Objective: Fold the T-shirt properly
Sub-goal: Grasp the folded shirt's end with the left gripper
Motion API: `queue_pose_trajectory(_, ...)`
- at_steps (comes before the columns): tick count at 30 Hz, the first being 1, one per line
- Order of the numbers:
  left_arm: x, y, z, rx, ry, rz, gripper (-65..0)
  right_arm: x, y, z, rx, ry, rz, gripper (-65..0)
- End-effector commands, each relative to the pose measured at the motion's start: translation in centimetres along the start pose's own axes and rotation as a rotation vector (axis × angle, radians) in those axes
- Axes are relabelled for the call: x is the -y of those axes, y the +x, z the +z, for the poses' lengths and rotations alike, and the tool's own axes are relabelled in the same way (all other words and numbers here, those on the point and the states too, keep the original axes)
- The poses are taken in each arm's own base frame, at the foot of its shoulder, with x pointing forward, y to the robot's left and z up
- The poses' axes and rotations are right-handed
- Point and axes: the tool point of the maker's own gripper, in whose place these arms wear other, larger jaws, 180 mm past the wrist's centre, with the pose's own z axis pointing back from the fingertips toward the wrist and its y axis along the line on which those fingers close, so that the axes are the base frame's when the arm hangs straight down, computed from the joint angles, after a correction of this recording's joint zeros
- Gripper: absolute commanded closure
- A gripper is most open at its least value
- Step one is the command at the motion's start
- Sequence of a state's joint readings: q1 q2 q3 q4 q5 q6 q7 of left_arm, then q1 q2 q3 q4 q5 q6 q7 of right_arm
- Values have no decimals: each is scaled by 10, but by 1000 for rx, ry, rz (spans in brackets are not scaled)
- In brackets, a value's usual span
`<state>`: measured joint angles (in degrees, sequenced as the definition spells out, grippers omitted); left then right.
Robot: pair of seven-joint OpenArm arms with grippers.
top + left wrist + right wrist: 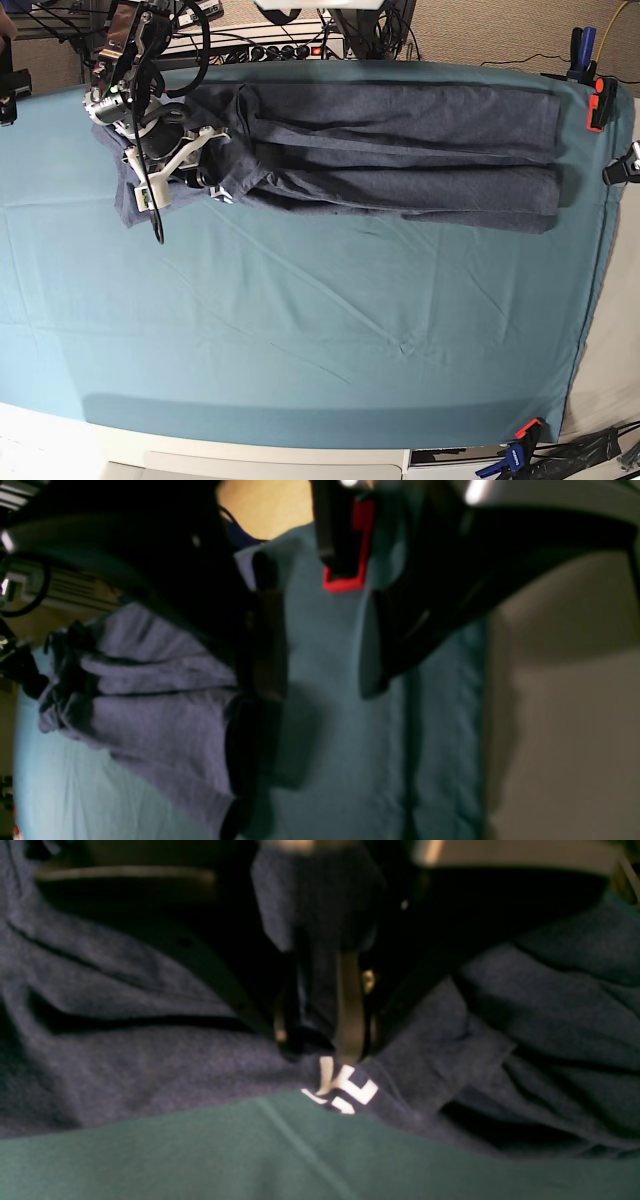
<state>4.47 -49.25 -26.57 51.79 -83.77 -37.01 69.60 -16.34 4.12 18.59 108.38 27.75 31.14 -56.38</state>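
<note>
The slate-blue T-shirt (400, 150) lies folded lengthwise in a long band across the far side of the table. My right gripper (215, 178) is over the shirt's left end and is shut on a pinch of its fabric. The right wrist view shows the gripper (325, 1050) clamping a fold of the T-shirt (125, 1070) just above small white letters (345, 1087). My left gripper (320, 690) is open and empty above the teal cloth, and the shirt's other end (150, 690) lies beside one finger. In the base view the left arm is barely visible at the right edge.
A teal cloth (300, 330) covers the table. Clamps hold it at the right edge: an orange-and-black one (600, 100), also in the left wrist view (345, 575), and one at the front right corner (522, 440). Cables and a power strip (270, 48) lie behind the table.
</note>
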Motion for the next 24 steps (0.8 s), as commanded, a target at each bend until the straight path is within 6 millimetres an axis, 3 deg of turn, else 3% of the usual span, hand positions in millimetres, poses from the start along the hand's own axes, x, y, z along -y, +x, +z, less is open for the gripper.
queue_pose_trajectory(1, 3, 16, 10, 28, 6, -22, -261, -1, 15, 3, 51, 9, 14, -131)
queue_pose_trajectory(7, 6, -1, -8, -36, -7, -10, -262, -4, 14, 3, 49, 21, 26, -131)
queue_pose_trajectory(14, 23, -36, -45, -144, -67, -5, -262, -4, 15, 3, 49, 22, 27, -131)
queue_pose_trajectory(20, 48, -39, -76, -176, -141, -28, -262, -4, 14, 3, 46, 22, 27, -131)
queue_pose_trajectory(24, 53, -49, -84, -216, -153, -38, -262, -3, 13, 3, 40, 21, 27, -131)
